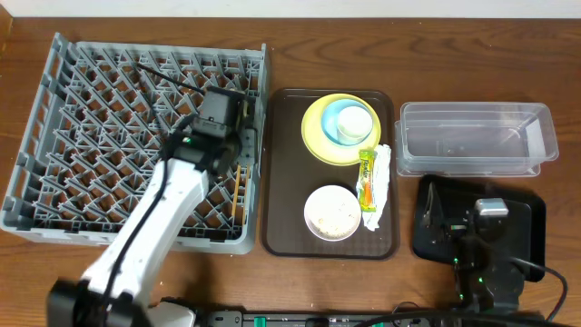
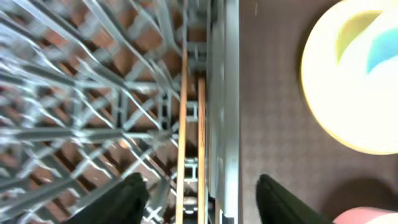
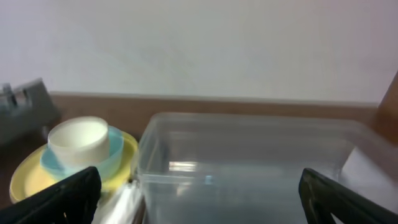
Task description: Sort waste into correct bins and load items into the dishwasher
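Note:
My left gripper (image 2: 199, 200) hangs open over the right edge of the grey dishwasher rack (image 1: 54, 136). The two wooden chopsticks (image 2: 191, 137) lie in the rack between its fingertips, touched by neither. On the brown tray, the yellow plate (image 1: 320, 136) carries the light blue bowl (image 1: 338, 111) with the small white cup (image 1: 356, 123) in it. The white bowl (image 1: 332, 213) holds rice scraps. The yellow-green sachet (image 1: 366, 179) lies on the white napkin (image 1: 379, 186). My right gripper (image 3: 205, 199) is open above the black tray bin (image 1: 526, 213), facing the clear tub (image 3: 249, 168).
The dark brown serving tray (image 1: 286, 182) sits between the rack and the two bins. The clear tub (image 1: 472, 136) stands at the back right. My left arm (image 1: 154, 218) crosses the rack's front half. A wall rises behind the table.

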